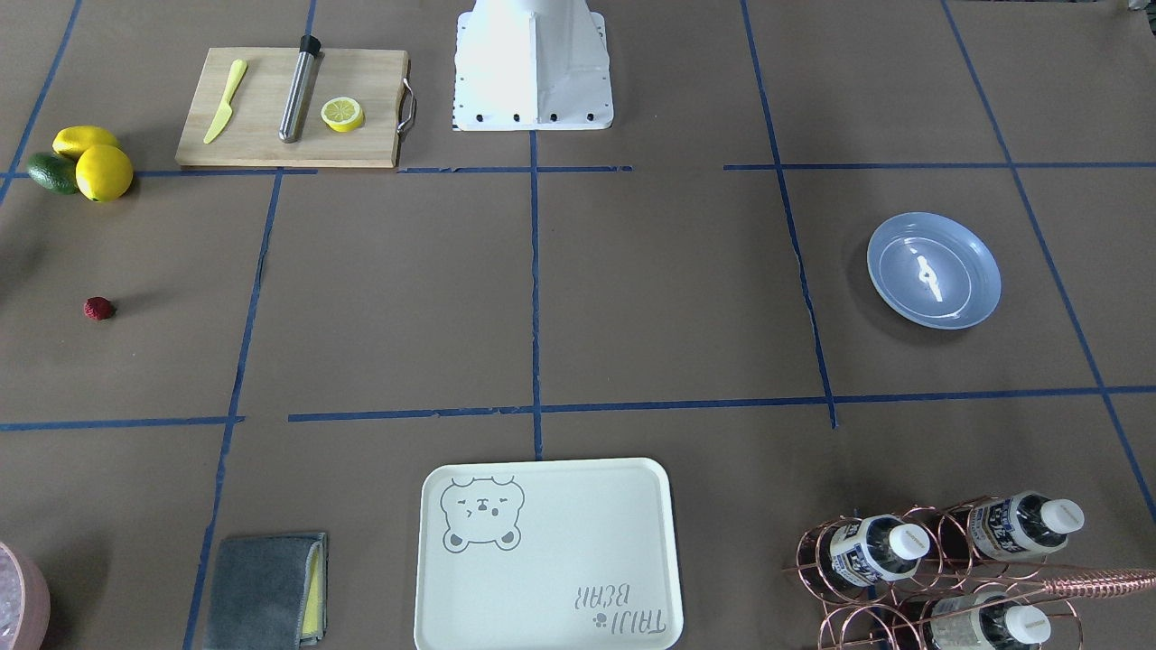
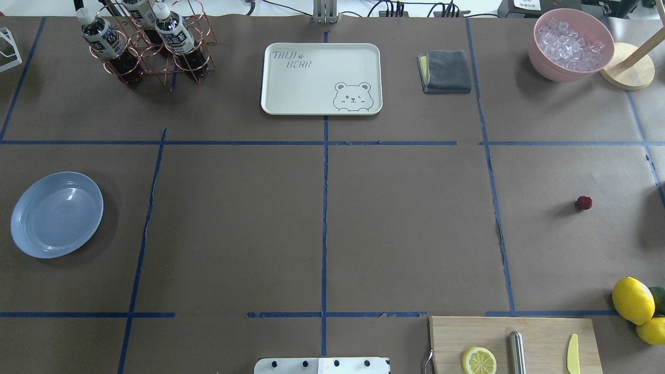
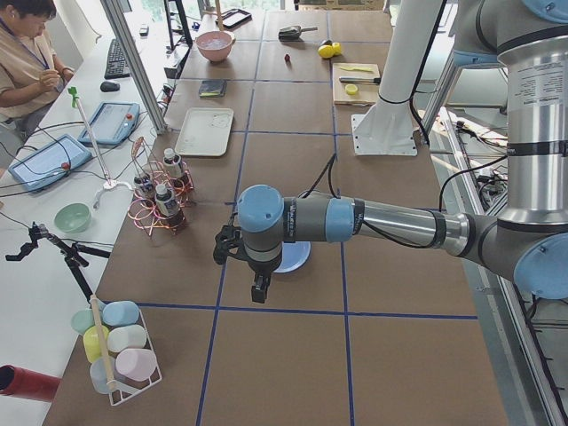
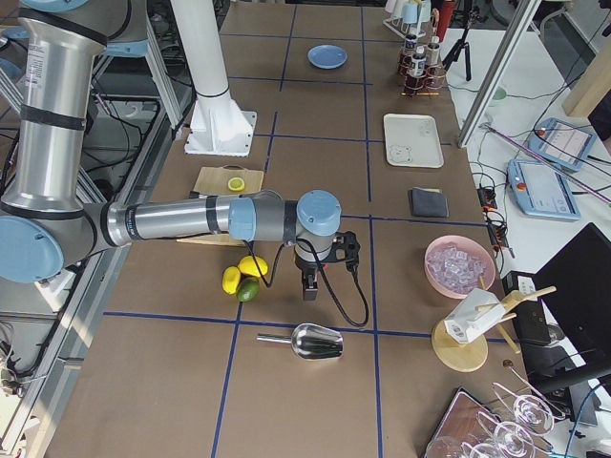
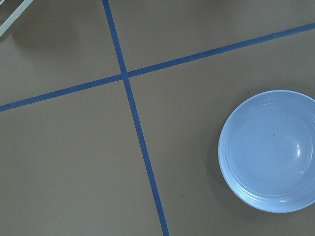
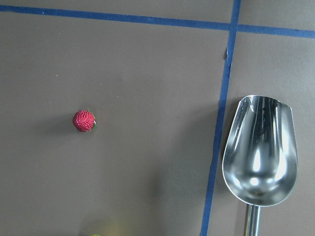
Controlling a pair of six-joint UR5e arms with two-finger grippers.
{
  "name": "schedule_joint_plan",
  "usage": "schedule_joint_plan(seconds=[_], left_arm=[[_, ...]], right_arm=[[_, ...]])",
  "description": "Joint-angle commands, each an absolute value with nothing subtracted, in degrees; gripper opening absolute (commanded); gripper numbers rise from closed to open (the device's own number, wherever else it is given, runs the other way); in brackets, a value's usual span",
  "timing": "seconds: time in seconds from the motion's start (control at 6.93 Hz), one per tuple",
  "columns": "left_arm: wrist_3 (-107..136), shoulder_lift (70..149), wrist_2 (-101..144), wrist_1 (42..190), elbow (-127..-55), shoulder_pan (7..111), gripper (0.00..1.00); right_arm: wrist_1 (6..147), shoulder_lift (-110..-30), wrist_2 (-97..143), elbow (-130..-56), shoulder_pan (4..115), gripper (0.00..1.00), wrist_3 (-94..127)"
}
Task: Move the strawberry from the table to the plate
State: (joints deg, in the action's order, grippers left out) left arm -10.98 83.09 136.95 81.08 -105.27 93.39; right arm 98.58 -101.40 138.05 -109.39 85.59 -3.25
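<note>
Lying on bare paper toward the robot's right end: tiny dark-red, bumpy strawberry (image 2: pixel 584 203), touching nothing.

Carrier: large brown paper-covered surface (image 2: pixel 405 228) crossed by blue tape lines.

Nearest neighbours: two yellow lemons (image 1: pixel 104 172) and a dark green avocado (image 1: pixel 51 171), clustered together nearer the robot's edge, apart from the berry.

Shiny steel scoop (image 6: pixel 260 150): bowl up, across a tape line from the berry. Only the right wrist camera and the two end cameras show it; it falls outside the overhead and front-facing frames.

Right claw (image 4: pixel 310 286): hangs fingers down above the surface near the lemons. It appears in the right-end view alone, so whether it is spread or pressed together cannot be told. The berry does not show in that view.

Pale wooden cutting board (image 1: pixel 289 108): at the robot's edge, carrying a lemon half (image 1: pixel 342 114), a steel rod (image 1: pixel 296 90) and a yellow-green knife (image 1: pixel 224 101).

Cream rectangular bear-printed tray (image 1: pixel 546 555): middle of the far edge.

Round, shallow, glossy light-blue plate (image 2: pixel 56 214): at the robot's left end, well apart from the berry.

Left claw (image 3: pixel 259 291): hangs pointing down, partly in front of the plate in the left-end view, its only view. Its state cannot be told.
</note>
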Motion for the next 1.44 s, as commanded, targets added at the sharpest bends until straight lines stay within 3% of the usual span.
schedule_joint_plan(seconds=[0.0, 1.01, 1.3], left_arm=[[-10.46, 83.93, 137.37, 81.47, -104.86, 93.43, 1.0], [-11.07, 83.68, 139.3, 85.23, -105.73, 93.43, 1.0], [-10.38, 83.76, 142.47, 94.43, -102.42, 85.23, 1.0]], right_arm=[[98.7, -101.34, 137.98, -109.16, 85.61, 1.0, -2.9], [91.77, -100.72, 141.24, -108.98, 80.62, 1.0, 0.33], [87.12, -100.72, 141.15, -108.98, 79.19, 1.0, 4.03]])
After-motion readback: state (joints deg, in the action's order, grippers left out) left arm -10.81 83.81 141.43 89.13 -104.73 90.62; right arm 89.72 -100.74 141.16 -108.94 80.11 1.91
